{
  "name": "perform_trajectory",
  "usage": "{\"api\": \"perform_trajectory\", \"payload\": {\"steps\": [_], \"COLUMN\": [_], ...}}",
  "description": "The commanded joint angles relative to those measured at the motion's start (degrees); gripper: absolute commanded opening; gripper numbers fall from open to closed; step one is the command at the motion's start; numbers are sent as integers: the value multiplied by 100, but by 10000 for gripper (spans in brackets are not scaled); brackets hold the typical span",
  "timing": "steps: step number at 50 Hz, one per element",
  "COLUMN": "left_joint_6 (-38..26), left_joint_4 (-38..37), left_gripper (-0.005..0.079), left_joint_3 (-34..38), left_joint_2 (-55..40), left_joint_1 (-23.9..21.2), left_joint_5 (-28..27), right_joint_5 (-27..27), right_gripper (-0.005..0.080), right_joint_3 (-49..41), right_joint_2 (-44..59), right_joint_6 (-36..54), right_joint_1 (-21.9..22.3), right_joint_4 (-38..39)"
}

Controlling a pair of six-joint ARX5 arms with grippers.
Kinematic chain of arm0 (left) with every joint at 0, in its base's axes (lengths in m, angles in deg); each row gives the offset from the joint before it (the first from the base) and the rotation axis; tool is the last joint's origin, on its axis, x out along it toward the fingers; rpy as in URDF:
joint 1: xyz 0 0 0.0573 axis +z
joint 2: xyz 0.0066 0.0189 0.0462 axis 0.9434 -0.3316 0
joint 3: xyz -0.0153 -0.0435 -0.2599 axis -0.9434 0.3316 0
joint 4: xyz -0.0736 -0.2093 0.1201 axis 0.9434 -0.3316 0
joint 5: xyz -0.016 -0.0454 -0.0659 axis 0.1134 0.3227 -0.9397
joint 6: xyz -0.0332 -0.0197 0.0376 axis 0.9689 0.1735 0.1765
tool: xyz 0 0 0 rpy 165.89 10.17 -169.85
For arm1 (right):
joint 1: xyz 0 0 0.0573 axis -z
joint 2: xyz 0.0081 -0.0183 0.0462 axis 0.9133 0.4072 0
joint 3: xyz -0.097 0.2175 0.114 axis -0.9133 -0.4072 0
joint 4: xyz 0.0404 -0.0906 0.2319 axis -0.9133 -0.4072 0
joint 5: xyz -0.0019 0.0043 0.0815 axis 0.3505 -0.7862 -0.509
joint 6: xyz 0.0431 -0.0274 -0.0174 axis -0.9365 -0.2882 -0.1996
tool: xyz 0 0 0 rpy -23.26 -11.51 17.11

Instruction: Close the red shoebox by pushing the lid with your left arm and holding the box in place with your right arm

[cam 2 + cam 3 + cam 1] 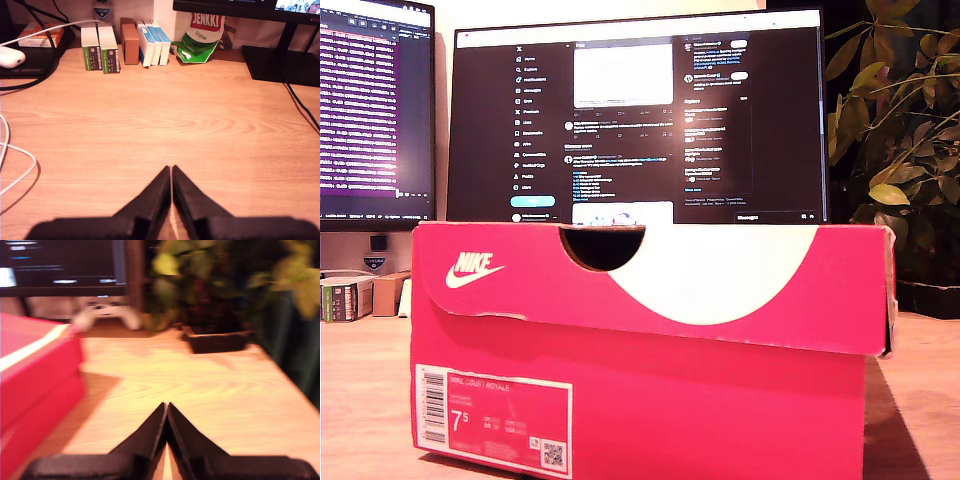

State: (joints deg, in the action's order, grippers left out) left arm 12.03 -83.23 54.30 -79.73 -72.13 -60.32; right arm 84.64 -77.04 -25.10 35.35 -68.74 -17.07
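Your first gripper (171,172) over bare desk (165,120)
You see its jaws pressed together, small boxes (125,45) and a green bag (200,35) lined up at the far edge, a white cable (20,170) looping alongside.

Home office desk (150,120), monitors (636,120), houseplant (895,130)

The second wrist view is blurred; the red shoebox (35,375) is cut off at its edge.

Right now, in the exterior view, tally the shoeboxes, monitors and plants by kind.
Red shoebox: 1
Monitors: 2
Plant: 1
Total: 4
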Motion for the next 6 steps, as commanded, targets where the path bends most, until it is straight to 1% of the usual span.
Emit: {"api": "perform_trajectory", "payload": {"steps": [1,6], "left_joint_6": [17,17], "left_joint_4": [-109,-109], "left_gripper": [-19,-19], "left_joint_3": [136,136], "left_joint_2": [46,46], "left_joint_1": [-17,-17], "left_joint_5": [11,11], "right_joint_5": [0,-2], "right_gripper": [-12,-12], "right_joint_3": [-116,-116], "right_joint_2": [-37,-37], "right_joint_6": [4,4], "right_joint_1": [24,24], "right_joint_4": [59,59]}}
